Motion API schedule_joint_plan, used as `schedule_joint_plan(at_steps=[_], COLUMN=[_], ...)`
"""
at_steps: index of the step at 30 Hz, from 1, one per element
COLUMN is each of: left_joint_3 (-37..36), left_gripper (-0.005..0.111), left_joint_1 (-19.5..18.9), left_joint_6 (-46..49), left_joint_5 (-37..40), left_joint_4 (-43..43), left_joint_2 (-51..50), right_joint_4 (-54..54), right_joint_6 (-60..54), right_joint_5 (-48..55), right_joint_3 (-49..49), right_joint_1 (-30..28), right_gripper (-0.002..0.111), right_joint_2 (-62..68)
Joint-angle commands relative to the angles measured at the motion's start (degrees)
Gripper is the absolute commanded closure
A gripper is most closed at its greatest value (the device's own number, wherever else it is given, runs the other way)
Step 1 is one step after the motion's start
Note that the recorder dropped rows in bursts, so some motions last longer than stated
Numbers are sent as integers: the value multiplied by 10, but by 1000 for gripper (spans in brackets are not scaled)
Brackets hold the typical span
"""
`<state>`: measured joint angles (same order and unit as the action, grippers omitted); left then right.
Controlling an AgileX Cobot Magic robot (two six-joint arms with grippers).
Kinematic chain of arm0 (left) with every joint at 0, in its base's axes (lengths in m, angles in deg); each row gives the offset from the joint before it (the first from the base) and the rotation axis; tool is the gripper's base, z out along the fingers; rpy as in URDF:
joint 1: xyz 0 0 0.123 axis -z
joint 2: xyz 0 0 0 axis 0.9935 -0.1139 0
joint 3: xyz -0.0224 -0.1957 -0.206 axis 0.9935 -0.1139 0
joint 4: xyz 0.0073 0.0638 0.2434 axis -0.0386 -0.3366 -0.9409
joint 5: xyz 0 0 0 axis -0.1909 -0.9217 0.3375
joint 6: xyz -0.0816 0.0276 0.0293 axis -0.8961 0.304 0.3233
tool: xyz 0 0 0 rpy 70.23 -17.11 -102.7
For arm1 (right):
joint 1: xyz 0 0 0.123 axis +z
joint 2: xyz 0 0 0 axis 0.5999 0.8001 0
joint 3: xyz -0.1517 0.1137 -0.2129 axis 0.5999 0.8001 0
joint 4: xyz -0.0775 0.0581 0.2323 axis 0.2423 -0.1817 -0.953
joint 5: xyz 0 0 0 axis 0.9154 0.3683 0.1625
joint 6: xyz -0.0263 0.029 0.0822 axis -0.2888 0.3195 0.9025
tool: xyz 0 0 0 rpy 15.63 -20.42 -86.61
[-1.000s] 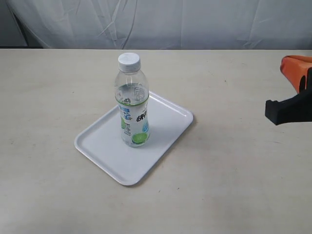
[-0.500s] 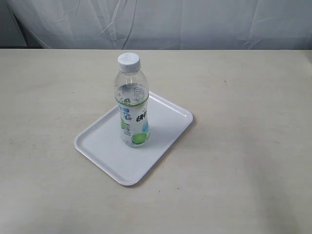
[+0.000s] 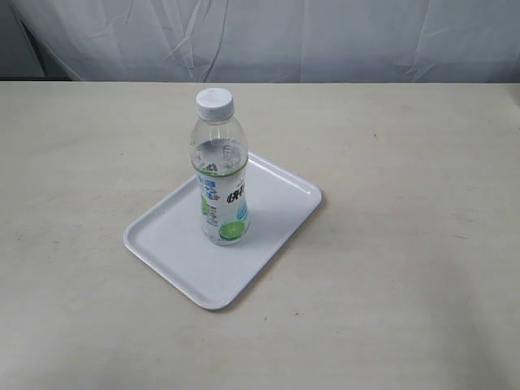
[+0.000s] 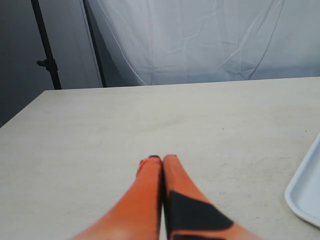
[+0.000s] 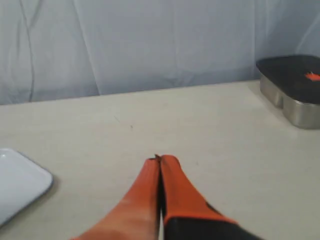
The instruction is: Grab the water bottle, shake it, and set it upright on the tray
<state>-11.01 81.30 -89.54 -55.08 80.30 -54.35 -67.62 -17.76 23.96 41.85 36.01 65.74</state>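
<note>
The water bottle (image 3: 220, 171), clear with a white cap and a lime label, stands upright on the white tray (image 3: 175, 244) in the exterior view. Neither gripper shows in that view. In the left wrist view my left gripper (image 4: 161, 159) hovers over bare table with its orange fingers pressed together and nothing between them; a corner of the tray (image 4: 307, 192) sits off to one side. My right gripper (image 5: 161, 160) is likewise shut and empty over the table, with a corner of the tray (image 5: 20, 182) at the frame's edge.
A metal box with a dark lid (image 5: 292, 87) stands on the table in the right wrist view. White cloth (image 3: 268, 36) hangs behind the table. A dark stand pole (image 4: 47, 50) rises beyond the table edge in the left wrist view.
The right gripper, visible at the right edge of the exterior view one second ago, has pulled out of that view. The bottle and tray have not moved.
</note>
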Motion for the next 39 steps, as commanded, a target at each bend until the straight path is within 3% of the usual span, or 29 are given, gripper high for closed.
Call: schedule_joint_plan(at_steps=[1,7,13,39], left_joint_3=[-1,-1,-1,-1], left_gripper=[107,107,107,107], left_joint_1=[0,0,0,0], left_joint_6=[-2,-2,-2,-2], left_joint_5=[-2,-2,-2,-2], left_joint_4=[-2,-2,-2,-2], left_joint_2=[3,3,3,3], right_joint_4=[210,224,295,286], right_joint_6=[199,218,315,315], right_joint_5=[62,86,94,65], right_joint_3=[-1,-1,-1,47], right_joint_1=[-9,-9,-9,-9], right_gripper=[109,109,109,109], right_joint_2=[-26,-61,-83,-96])
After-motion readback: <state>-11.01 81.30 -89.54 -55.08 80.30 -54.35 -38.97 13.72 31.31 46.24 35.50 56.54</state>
